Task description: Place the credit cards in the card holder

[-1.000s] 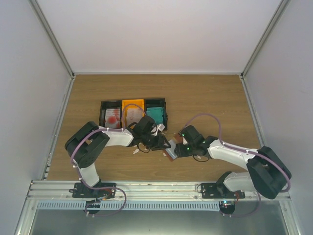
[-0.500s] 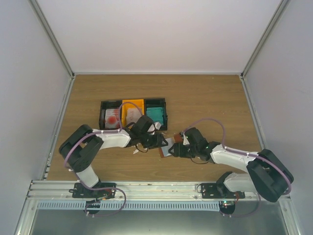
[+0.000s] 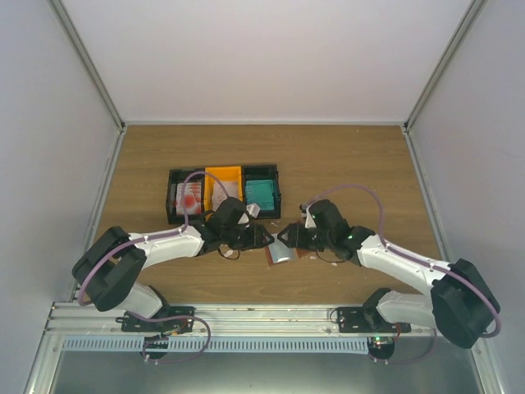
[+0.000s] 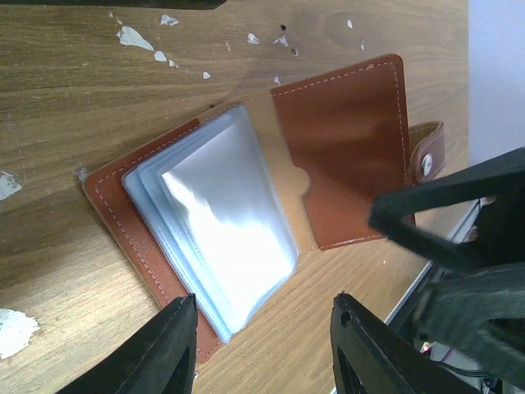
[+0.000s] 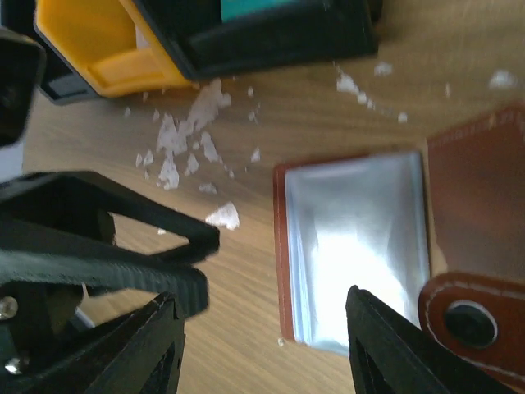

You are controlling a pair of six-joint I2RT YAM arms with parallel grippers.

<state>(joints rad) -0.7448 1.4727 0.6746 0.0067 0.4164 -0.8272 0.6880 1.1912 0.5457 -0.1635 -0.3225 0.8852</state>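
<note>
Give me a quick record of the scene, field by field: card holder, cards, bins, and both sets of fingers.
card holder: lying open on the table, clear sleeves showing, no card visible in the top sleeve
left fingers: open, empty, at the holder's left side
right fingers: open, empty, at its right side
credit cards: sorted into three bins; white with red mark in the left black bin, pale in the orange bin, teal in the right black bin
scraps: white bits on the wood near the bins

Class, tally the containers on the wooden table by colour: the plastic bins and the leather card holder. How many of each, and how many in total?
Black plastic bins: 2
Orange plastic bin: 1
Reddish-brown leather folding card holder: 1
Total: 4
</note>
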